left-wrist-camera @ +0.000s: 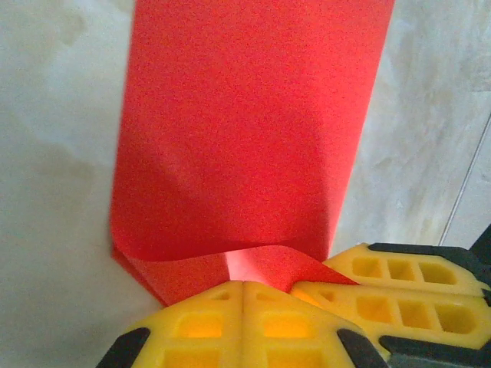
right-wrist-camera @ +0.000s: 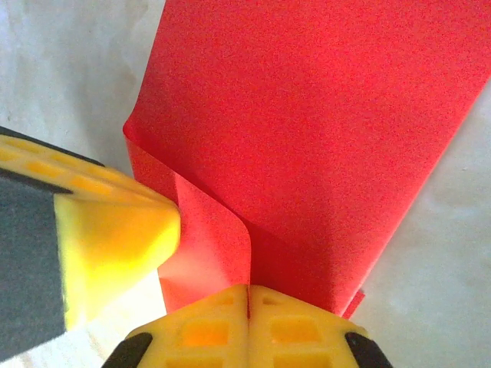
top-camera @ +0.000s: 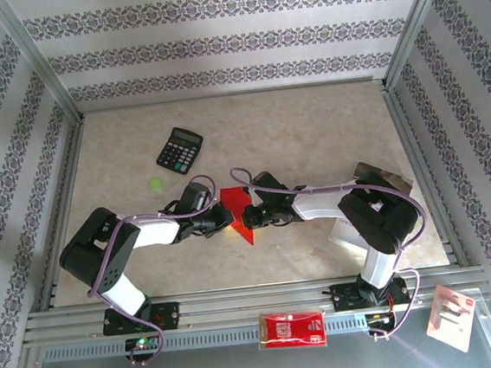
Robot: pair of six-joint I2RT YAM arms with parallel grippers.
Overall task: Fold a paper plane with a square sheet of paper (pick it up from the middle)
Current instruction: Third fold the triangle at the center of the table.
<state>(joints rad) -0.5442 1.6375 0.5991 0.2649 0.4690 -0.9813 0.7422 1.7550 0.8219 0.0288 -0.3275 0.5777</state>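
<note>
The square sheet of paper (top-camera: 238, 211) is bright red and lies folded over on itself at the middle of the table, a pointed corner toward the near edge. My left gripper (top-camera: 224, 222) is shut on its left side and my right gripper (top-camera: 249, 219) is shut on its right side, tips almost meeting. In the left wrist view the paper (left-wrist-camera: 245, 130) curls up into my shut yellow fingers (left-wrist-camera: 199, 322), with the right gripper's fingers (left-wrist-camera: 399, 280) alongside. In the right wrist view a fold of the paper (right-wrist-camera: 307, 130) runs into the shut fingertips (right-wrist-camera: 299, 326). The paper plane is not finished yet.
A black calculator (top-camera: 180, 149) and a small green ball (top-camera: 156, 184) lie at the back left. A grey booklet (top-camera: 390, 179) and white sheet (top-camera: 344, 234) sit under the right arm. A red-and-white packet (top-camera: 292, 328) and another packet (top-camera: 450, 316) rest on the near rail.
</note>
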